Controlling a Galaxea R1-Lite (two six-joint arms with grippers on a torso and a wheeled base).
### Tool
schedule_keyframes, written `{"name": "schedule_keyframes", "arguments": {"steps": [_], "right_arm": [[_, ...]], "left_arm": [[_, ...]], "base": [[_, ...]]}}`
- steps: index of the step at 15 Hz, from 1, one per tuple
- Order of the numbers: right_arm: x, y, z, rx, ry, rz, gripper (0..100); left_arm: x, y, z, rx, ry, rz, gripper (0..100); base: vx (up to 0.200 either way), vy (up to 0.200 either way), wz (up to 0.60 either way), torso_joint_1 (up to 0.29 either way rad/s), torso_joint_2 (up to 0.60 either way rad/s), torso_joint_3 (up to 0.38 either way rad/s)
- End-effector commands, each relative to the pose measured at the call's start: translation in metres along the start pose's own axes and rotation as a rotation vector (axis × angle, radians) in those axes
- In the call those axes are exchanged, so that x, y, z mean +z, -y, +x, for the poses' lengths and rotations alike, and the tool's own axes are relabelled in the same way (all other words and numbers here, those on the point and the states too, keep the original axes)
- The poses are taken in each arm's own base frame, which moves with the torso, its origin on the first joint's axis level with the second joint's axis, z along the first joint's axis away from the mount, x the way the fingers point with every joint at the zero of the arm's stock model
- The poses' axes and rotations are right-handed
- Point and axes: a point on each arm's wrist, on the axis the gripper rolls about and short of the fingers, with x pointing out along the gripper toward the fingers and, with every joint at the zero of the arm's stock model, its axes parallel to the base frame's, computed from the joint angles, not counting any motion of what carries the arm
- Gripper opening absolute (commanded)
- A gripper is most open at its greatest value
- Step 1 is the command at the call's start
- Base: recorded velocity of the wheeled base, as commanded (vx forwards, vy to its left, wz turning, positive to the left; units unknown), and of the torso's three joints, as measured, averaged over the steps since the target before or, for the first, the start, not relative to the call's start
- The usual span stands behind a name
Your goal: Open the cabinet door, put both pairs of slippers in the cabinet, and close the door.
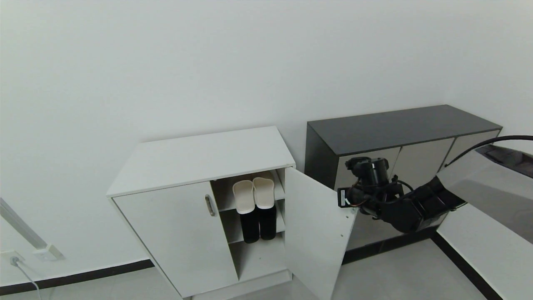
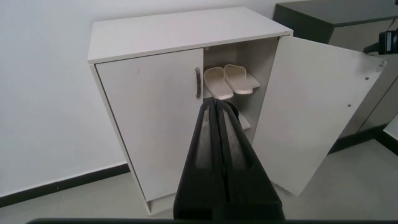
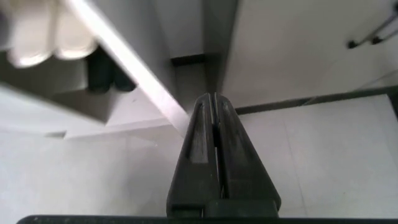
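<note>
I see the white cabinet (image 1: 200, 160) with its right door (image 1: 316, 233) swung wide open (the left door (image 1: 175, 233) is closed). Inside, a white pair of slippers (image 1: 254, 193) lies on the upper shelf (image 1: 280, 192). A black pair (image 1: 259, 225) sits directly beneath, seemingly one level down.

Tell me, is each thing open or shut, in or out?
Right cabinet door: open, swung wide.
Left cabinet door: shut.
White slippers: inside, side by side, up high.
Black slippers: inside, just below the white ones.
Right pincer: shut, by the open door's edge.
Left pincer: shut, empty.
</note>
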Motion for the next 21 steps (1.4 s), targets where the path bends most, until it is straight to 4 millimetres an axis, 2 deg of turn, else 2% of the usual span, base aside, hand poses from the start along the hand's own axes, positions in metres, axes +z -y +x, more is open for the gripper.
{"name": "schedule_keyframes", "arguments": {"steps": [1,3,5,10,13,16,18,21], "right_arm": [[0.006,-0.025,-0.037,0.074,0.019,-0.028,0],[0.001,-0.044,-0.058,0.13,0.013,-0.057,0],[0.001,-0.049,-0.065,0.142,0.016,-0.064,0],[-0.013,-0.02,-0.031,0.061,-0.042,-0.043,0],[-0.026,-0.02,-0.02,0.053,-0.075,-0.05,0],[-0.035,-0.042,-0.026,0.102,-0.091,-0.081,0],[-0.038,-0.061,-0.037,0.15,-0.091,-0.076,0],[-0.034,-0.074,-0.059,0.249,-0.088,-0.077,0]], "left_arm": [[0.0,0.0,0.0,0.0,-0.001,0.0,0],[0.0,0.0,0.0,0.0,-0.003,0.0,0],[0.0,0.0,0.0,0.0,-0.003,0.0,0],[0.0,0.0,0.0,0.0,-0.001,0.0,0],[0.0,0.0,0.0,0.0,-0.001,0.0,0],[0.0,0.0,0.0,0.0,-0.001,0.0,0],[0.0,0.0,0.0,0.001,-0.001,0.0,0],[0.0,0.0,0.0,0.001,-0.001,-0.001,0]], "base": [[0.0,0.0,0.0,0.0,0.0,0.0],[0.0,0.0,0.0,0.0,0.0,0.0],[0.0,0.0,0.0,0.0,0.0,0.0],[0.0,0.0,0.0,0.0,0.0,0.0],[0.0,0.0,0.0,0.0,0.0,0.0],[0.0,0.0,0.0,0.0,0.0,0.0],[0.0,0.0,0.0,0.0,0.0,0.0],[0.0,0.0,0.0,0.0,0.0,0.0]]}}
